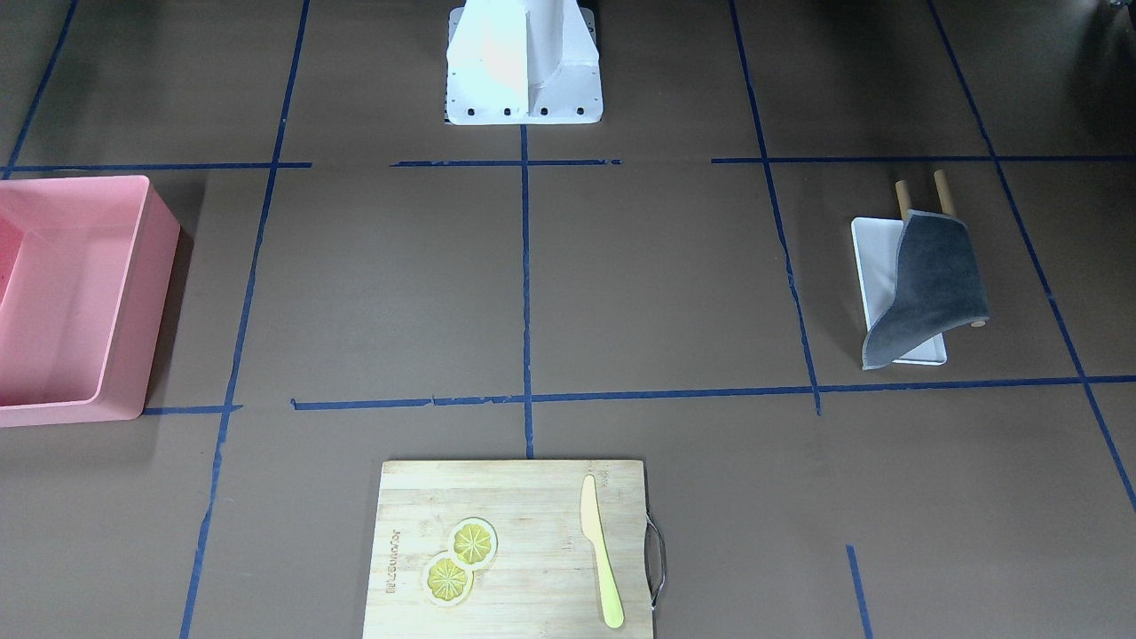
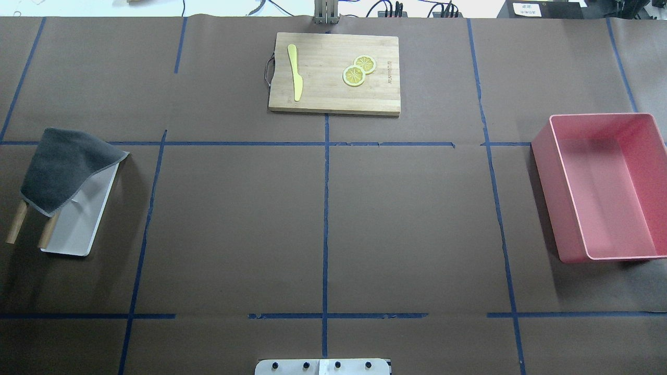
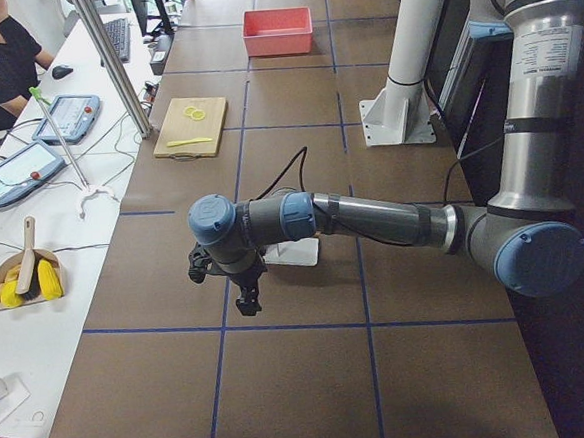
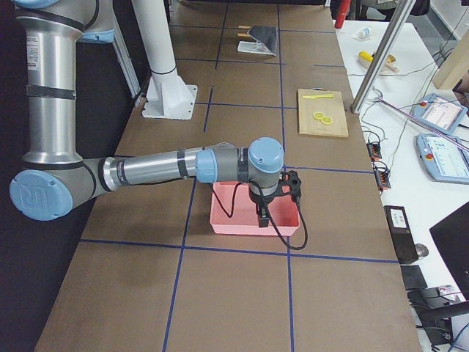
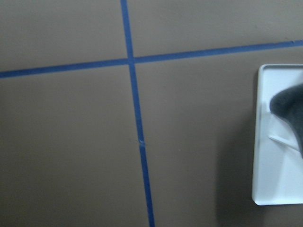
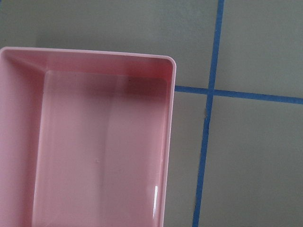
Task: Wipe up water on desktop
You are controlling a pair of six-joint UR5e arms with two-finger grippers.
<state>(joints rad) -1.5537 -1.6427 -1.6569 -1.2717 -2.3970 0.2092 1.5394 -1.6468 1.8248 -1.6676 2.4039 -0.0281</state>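
Across the desk [image 2: 234, 219] from my base [image 1: 524, 80], at the far edge, lies the bamboo cutting board [image 2: 323, 94]. That board is my landmark. On it rest a yellow knife [image 2: 295, 70] toward my left and two lemon slices [image 2: 354, 76] toward my right, the slices overlapping. The desk itself is dark brown and matte, crossed by blue tape lines, and it spreads under the board and everything else.

To my left of the board and nearer to me sits a white tray [image 2: 78, 229]. A grey cloth [image 2: 62, 166] is draped over the tray's far end and over two wooden handles [image 2: 15, 229] that stick out from under the cloth toward me.

To my right of the board and nearer to me stands a pink bin [image 2: 542, 172], open at the top.

My left pincer [image 3: 248, 304] hangs above the desk on the tray's side of the board, pointing down, just beside the tray and touching nothing. Its wrist camera looks down on a crossing of tape lines, with the tray's rim and a tip of the cloth at the edge. I cannot tell whether this pincer is released or clenched.

My right pincer [image 4: 261, 220] hangs above the bin, on the other side of the board, also pointing down. Its wrist camera shows one corner of the bin and a tape crossing beside it. Its state I cannot tell either.
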